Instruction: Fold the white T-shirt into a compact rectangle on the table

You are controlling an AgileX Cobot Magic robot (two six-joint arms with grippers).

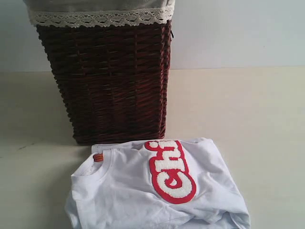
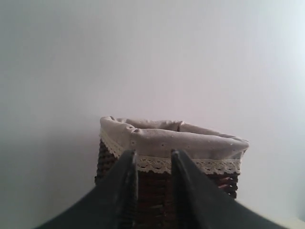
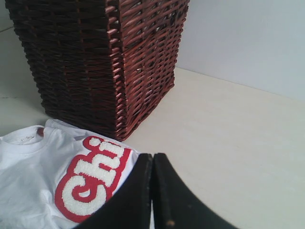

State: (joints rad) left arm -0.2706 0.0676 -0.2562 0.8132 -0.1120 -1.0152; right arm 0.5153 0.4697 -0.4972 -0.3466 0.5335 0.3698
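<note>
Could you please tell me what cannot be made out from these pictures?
white T-shirt: lower part cut off by the exterior view's bottom edge; the right gripper covers some in the right wrist view.
lettering: runs to the folded edge; further letters, if any, are hidden.
basket: inside hidden by its liner and walls in every view.
left gripper: absent from the exterior view.

This looks like a plain staged tabletop, most like a test bench dressed with laundry props; whether it sits in a lab or a home cannot be told. A broad, smooth cream table (image 1: 267,143) fills the lower half of the exterior view and meets a flat pale wall (image 1: 238,33) across the upper right. The household touch comes from a dark wicker basket (image 1: 114,86) at upper centre-left, its cream lace-trimmed liner (image 1: 95,18) at the top edge, and a white T-shirt (image 1: 124,191) at bottom centre.
</note>
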